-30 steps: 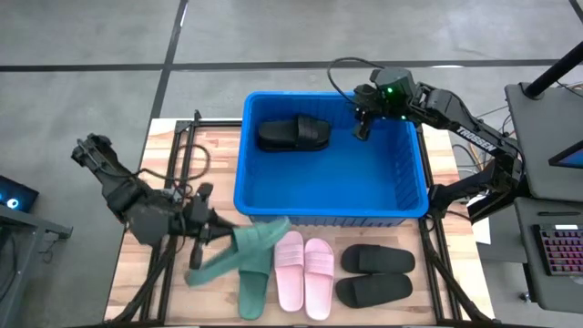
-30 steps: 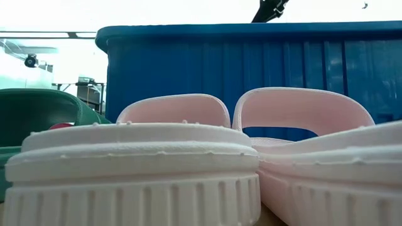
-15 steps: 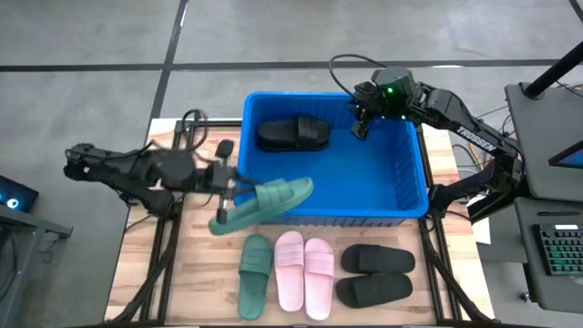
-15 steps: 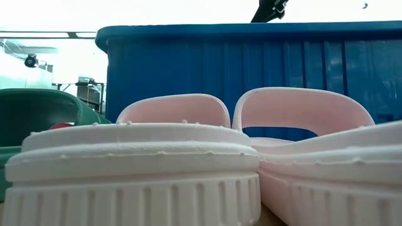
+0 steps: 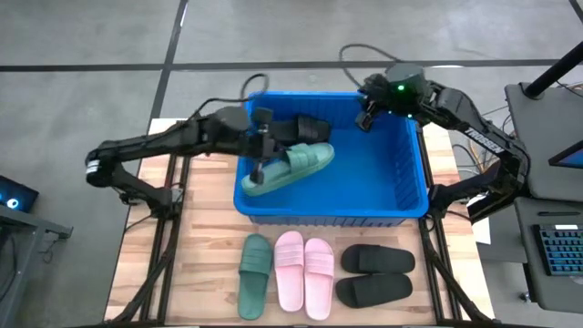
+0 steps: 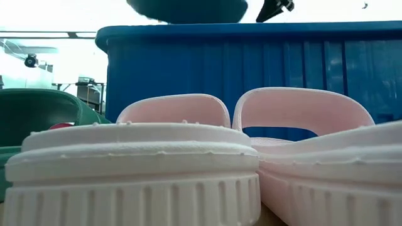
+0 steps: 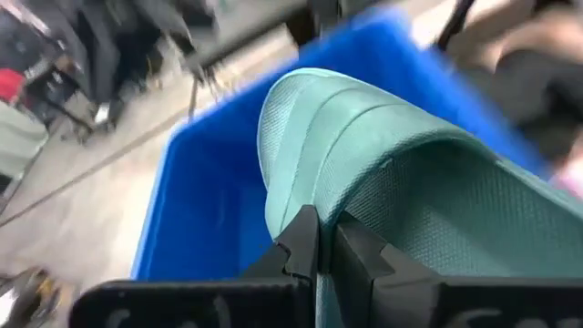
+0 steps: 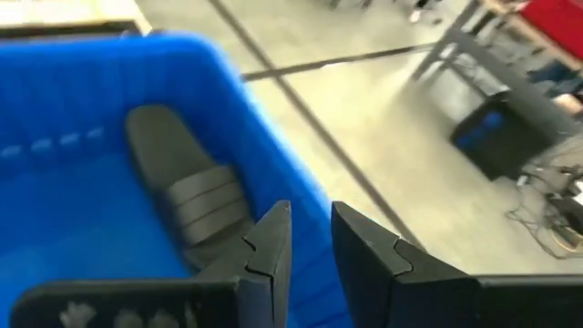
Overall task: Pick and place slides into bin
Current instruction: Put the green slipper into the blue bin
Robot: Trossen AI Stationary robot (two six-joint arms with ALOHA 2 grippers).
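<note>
over the bin's (image 5: 414,196) left half, our left gripper (image 5: 261,153) clenches a green slide (image 5: 293,166); our right gripper (image 5: 366,117), slightly parted and empty, hovers upper right.

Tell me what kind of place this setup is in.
Probably a robotics lab or workshop: a bare concrete floor with dark seam lines, a wooden table on a metal frame, and a keyboard on a side desk.

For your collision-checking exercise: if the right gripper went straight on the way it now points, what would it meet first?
Probably the bin's blue wall, just ahead of the right gripper, with the black slide lying beside that line; depth is unclear.
</note>
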